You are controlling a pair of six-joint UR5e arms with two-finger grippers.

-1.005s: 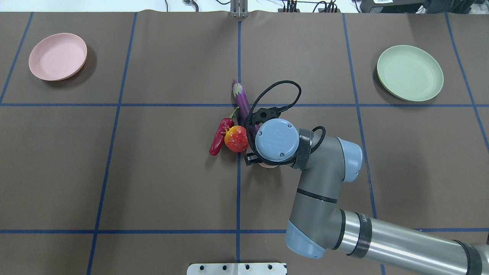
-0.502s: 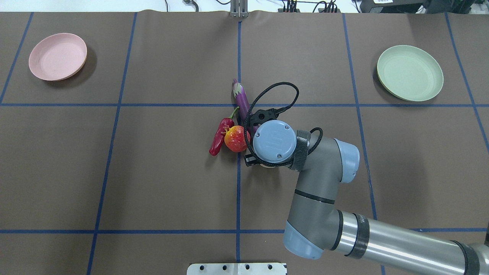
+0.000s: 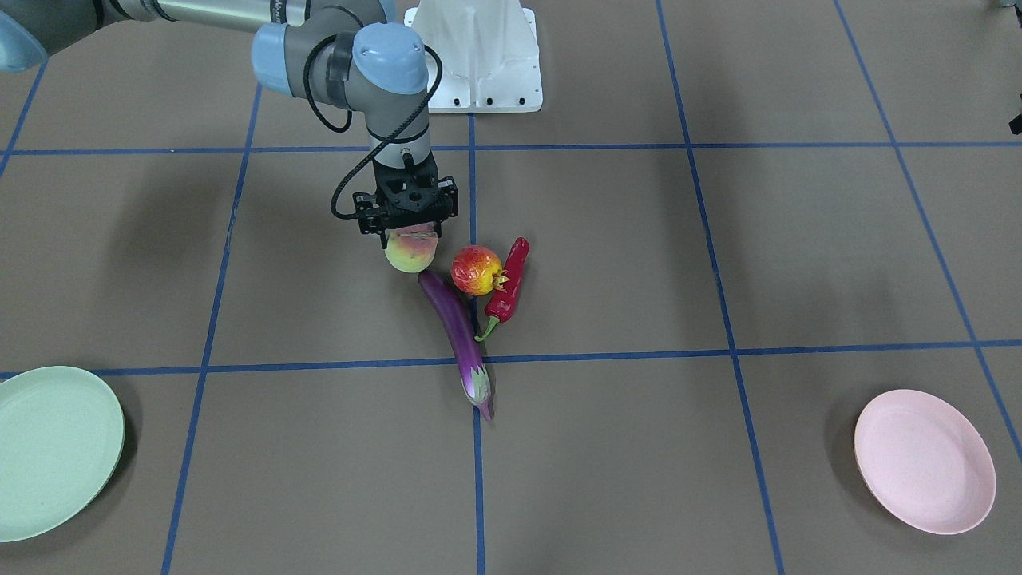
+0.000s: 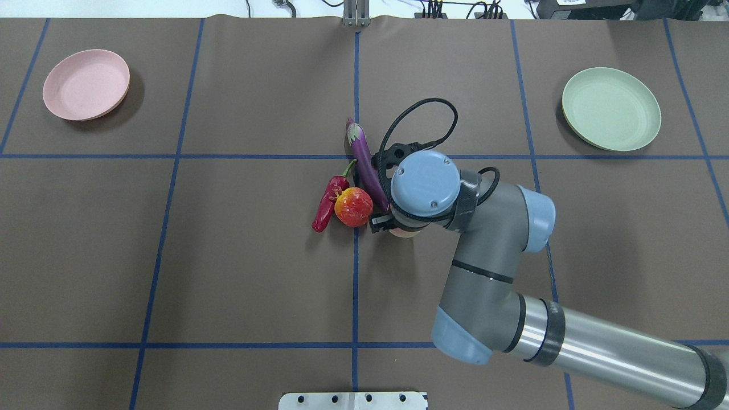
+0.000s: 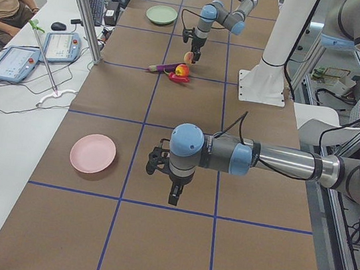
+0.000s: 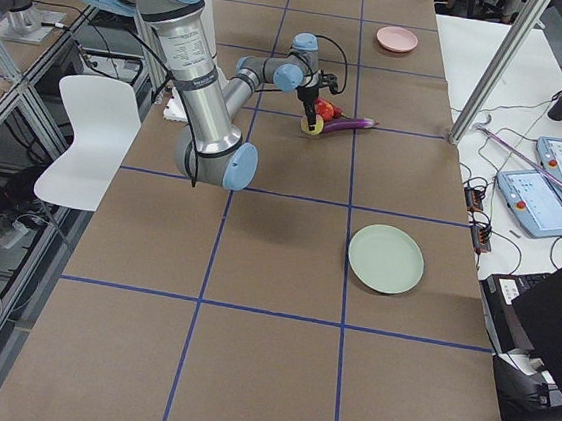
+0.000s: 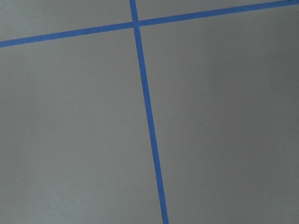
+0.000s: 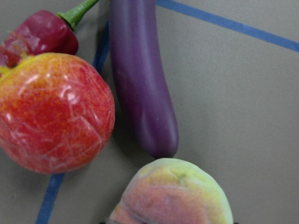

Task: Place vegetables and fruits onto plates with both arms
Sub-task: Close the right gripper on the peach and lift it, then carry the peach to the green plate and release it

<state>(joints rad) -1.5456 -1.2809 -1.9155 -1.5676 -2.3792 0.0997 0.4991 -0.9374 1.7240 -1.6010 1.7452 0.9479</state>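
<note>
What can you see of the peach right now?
The peach is round, yellow-green with a pink blush and a faint crease, skin matte. It sits directly under the right tool, gripped at its top, near the middle of the table. Whether it is off the table cannot be told. Its side meets the blunt end of the eggplant in the right wrist view; the pomegranate lies close by, apart from it.

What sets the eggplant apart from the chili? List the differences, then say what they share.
The eggplant is purple; the chili is glossy red. The eggplant is clearly longer than the chili. The eggplant crosses a blue tape line; the chili stops short of it. Shared: both are slim, green at the stem end, and lie flat on the table beside the pomegranate.
</note>
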